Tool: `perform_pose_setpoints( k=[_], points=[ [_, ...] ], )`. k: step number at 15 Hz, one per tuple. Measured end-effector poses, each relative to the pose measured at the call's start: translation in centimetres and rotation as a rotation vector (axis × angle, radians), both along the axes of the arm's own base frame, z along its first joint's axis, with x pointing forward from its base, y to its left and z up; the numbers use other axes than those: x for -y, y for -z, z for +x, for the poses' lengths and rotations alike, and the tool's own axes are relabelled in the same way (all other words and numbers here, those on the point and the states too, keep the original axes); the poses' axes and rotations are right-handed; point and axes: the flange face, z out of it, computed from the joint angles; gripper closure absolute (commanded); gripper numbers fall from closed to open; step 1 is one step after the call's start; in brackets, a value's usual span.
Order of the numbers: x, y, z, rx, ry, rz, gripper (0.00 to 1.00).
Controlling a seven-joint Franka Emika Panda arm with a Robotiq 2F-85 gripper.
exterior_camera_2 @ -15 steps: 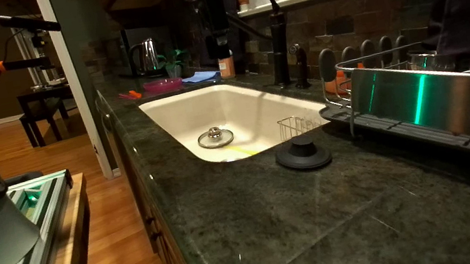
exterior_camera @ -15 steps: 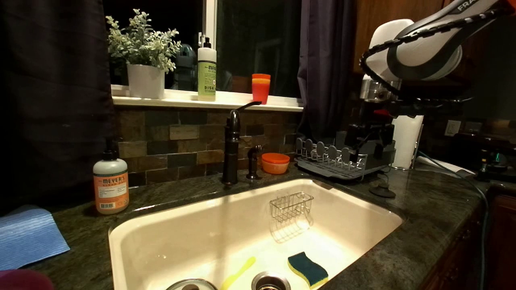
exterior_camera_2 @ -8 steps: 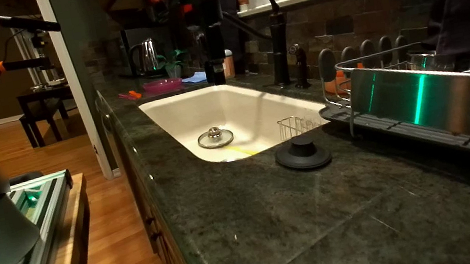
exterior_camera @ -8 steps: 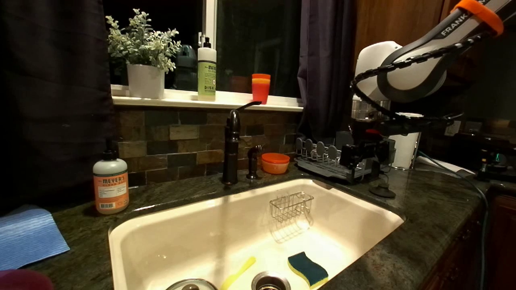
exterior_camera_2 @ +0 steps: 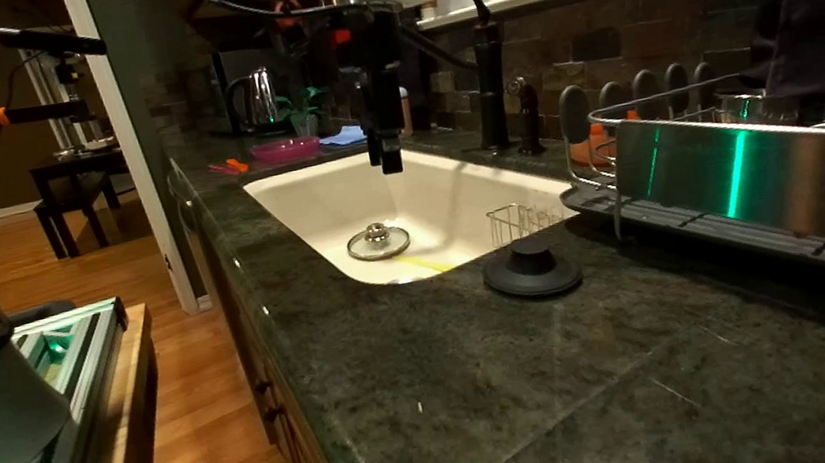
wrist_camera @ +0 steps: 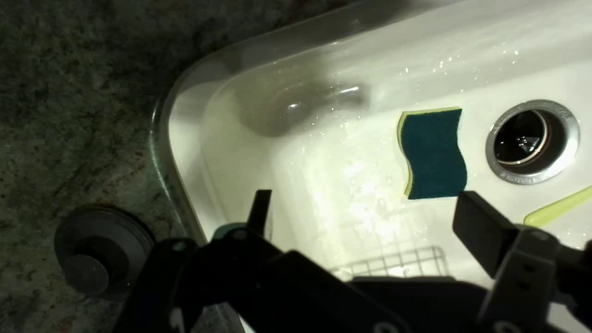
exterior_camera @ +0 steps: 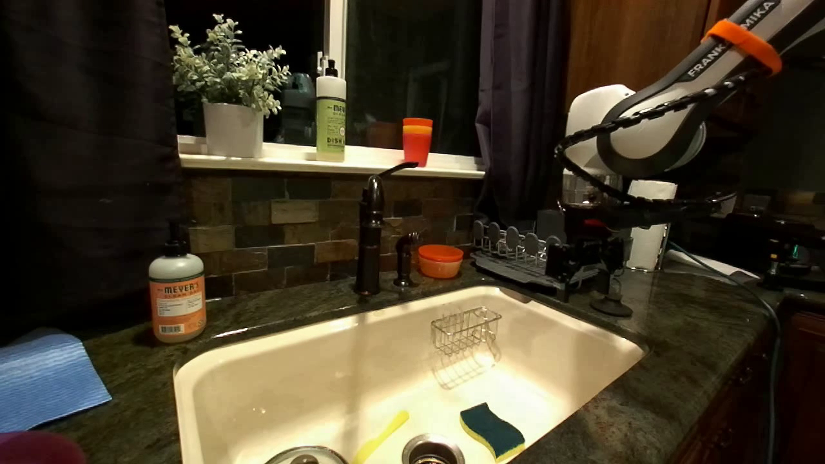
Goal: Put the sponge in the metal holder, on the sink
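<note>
Dark, glossy countertop (exterior_camera_2: 539,386) surrounds the cream sink (exterior_camera: 290,374) where the sponge (wrist_camera: 434,155) lies, the fingers (wrist_camera: 485,233) spread apart.

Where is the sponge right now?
In an exterior view, the sponge lies on the bottom of the sink, just right of the drain; the wrist view shows it left of the drain.

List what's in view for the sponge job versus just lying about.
Job: teal-and-yellow scrub sponge, metal wire holder, cream sink, open gripper.

Lying about: glass lid, yellow handle, black stopper, blue cloth, stacked orange bowls, Meyer's dish soap.
</note>
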Motion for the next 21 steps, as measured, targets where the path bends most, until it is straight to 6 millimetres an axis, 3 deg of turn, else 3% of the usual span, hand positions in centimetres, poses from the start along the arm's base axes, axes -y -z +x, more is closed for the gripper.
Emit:
perform_pose_setpoints(
  k=[4,11,16,21],
  points=[
    [0.3,3.1,2.5,-0.018,-0.016,0.024,0.0],
    [-0.9,9.5,7.8,-0.106,-0.061,0.099,0.0],
    [-0.8,10.0,8.1,-0.113,-0.062,0.096,0.0],
    [-4.0,14.9,7.1,-0.161,-0.126,0.099,0.0]
  ],
)
